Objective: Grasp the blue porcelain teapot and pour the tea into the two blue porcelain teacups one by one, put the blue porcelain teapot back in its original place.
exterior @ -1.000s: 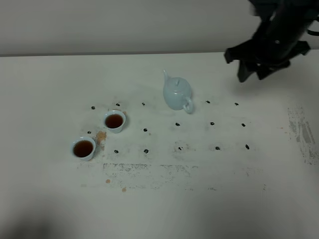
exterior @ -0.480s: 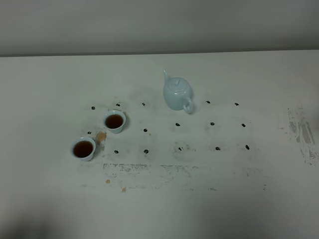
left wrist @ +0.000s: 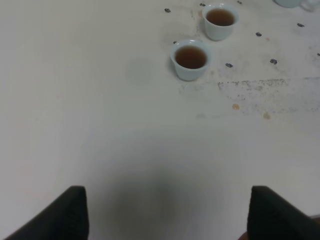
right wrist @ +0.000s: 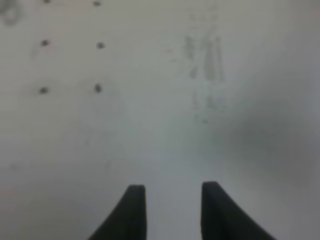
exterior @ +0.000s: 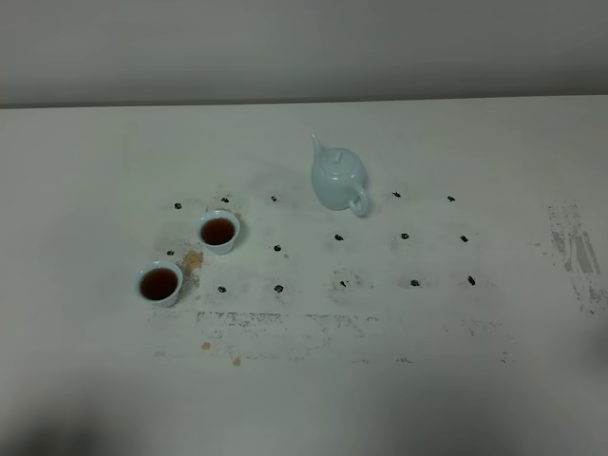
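The blue porcelain teapot (exterior: pixel 338 178) stands upright on the white desk (exterior: pixel 456 380), lid on, handle toward the near right and spout toward the far left, exactly where it stood a second ago. The two blue porcelain teacups sit well apart from it toward the left: the farther cup (exterior: pixel 218 231) and the nearer cup (exterior: pixel 159 283) each hold reddish-brown tea (exterior: pixel 218 231), and neither has shifted. A small orange-brown stain (exterior: pixel 193 258) marks the desk between them, with more specks nearer the front edge, and rows of small dark dots (exterior: pixel 338 237) run across the surface.

What has changed is the right arm: a second ago its dark bulk hung over the far right corner in the high view; it was gone half a second ago and is out of that view now. Its wrist camera shows the right fingers (right wrist: pixel 172 210) parted with a narrow gap, empty, above bare desk by a scuffed patch (right wrist: pixel 205 65).

The left fingers (left wrist: pixel 165 212) are spread wide and hold nothing, hanging over bare desk with both cups ahead of them.
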Motion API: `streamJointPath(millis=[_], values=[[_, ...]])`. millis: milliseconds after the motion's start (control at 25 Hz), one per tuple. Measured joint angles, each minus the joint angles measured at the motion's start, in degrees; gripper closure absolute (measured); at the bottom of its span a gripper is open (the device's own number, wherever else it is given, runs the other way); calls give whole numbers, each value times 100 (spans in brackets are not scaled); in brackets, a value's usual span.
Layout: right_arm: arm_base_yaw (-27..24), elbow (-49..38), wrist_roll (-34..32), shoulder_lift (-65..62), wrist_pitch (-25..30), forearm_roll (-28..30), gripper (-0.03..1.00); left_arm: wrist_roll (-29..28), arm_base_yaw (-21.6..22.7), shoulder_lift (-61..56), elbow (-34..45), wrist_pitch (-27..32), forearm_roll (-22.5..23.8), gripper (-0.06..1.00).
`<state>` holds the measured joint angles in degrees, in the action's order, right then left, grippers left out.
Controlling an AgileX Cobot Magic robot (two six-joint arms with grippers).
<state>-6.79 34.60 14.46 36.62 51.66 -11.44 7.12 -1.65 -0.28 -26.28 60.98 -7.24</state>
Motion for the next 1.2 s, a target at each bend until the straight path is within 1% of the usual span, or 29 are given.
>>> streamJointPath(millis=[120,200,400,560,640,840,960,1000,1200], values=[[348,-342,218,-573,158,-196,73,0,0,0,0,0,0,31],[578,-465,237,-909,200,-227,73,0,0,0,0,0,0,31],[904,-471,243,-1555,183,-244,73,0,0,0,0,0,0,31],[913,-471,256,-1874,220,-292,73,0,0,0,0,0,0,31],[913,-452,256,-1995,345,-334,73,0,0,0,0,0,0,31],[913,-408,260,-2266,798,-400,73,0,0,0,0,0,0,31],[913,-408,260,-2436,1279,-400,73,0,0,0,0,0,0,31],[913,-408,260,-2540,1360,-394,73,0,0,0,0,0,0,31],[913,-408,260,-2996,1399,-224,73,0,0,0,0,0,0,31]])
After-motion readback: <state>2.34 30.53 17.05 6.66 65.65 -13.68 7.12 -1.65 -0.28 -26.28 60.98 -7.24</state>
